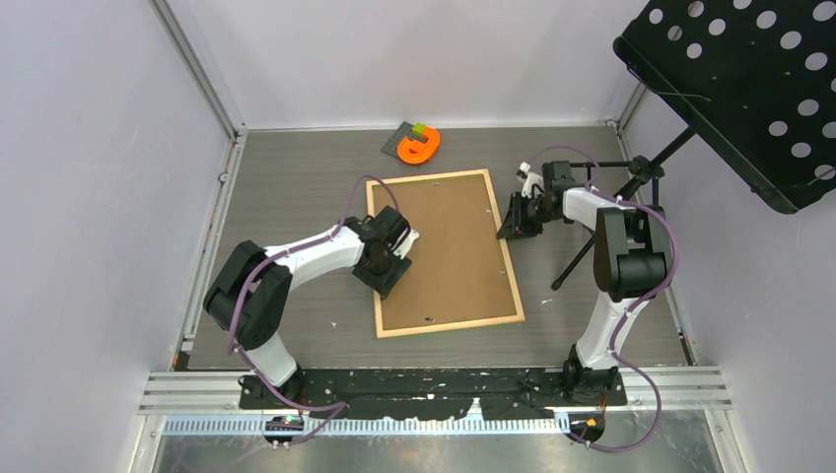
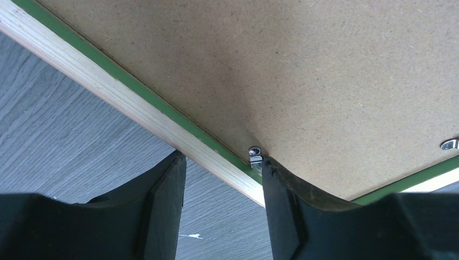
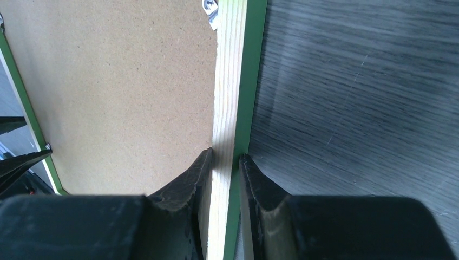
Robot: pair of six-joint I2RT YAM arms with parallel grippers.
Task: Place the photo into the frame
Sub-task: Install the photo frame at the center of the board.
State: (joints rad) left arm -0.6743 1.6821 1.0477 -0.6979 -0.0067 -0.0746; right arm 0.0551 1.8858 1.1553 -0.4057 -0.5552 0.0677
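The right gripper [image 3: 225, 157] pinches the frame [image 3: 227, 81] rail while the left gripper [image 2: 223, 162] straddles the other with jaws apart, so uneven pulling may twist it free.

Grey wood-grain table [image 1: 296, 187], pale walls [image 1: 89, 197], perforated stand [image 1: 749, 79].

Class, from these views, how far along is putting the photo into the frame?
Done: backing board lies inside the frame, back up; the photo is not visible. In hand: right gripper pinches the right rail, left gripper straddles the left rail by a metal tab. Left: securing tabs, probably.
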